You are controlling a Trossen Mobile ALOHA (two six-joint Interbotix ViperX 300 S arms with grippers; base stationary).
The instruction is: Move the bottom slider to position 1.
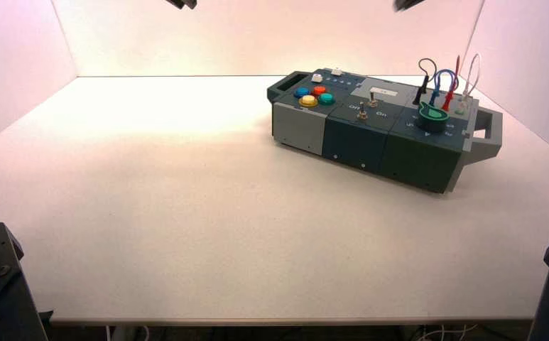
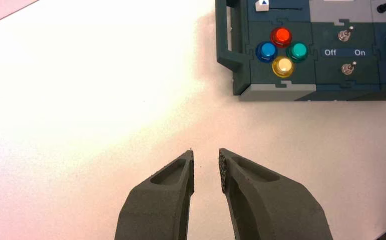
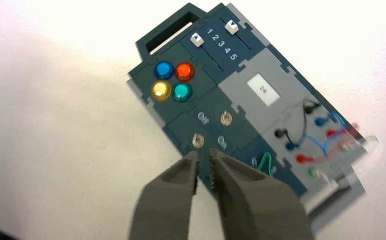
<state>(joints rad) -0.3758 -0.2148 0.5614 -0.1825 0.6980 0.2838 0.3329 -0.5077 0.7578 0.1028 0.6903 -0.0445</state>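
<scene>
- The white matte bench (image 1: pixel 186 213) lies bare under pale pink walls (image 1: pixel 15 42); the dark teal plastic control box (image 1: pixel 371 142) sits turned.
- The small white squarish slider knob (image 3: pixel 196 40) sits at its track's end by the printed 1 — well beyond the right jaws (image 3: pixel 204 159), which are narrowly parted above the toggle switches (image 3: pixel 197 141).
- The left jaws (image 2: pixel 206 159) are slightly spread over bare bench, the box's four coloured round buttons (image 2: pixel 282 50) well ahead.

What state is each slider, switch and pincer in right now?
bottom slider: knob at the handle end, beside the 1.
upper slider: knob near the same end; exact mark unclear.
toggle switches: lever positions unclear.
left pincer: slightly open, empty, above the table beside the box.
right pincer: slightly open, empty, raised above the box.
</scene>
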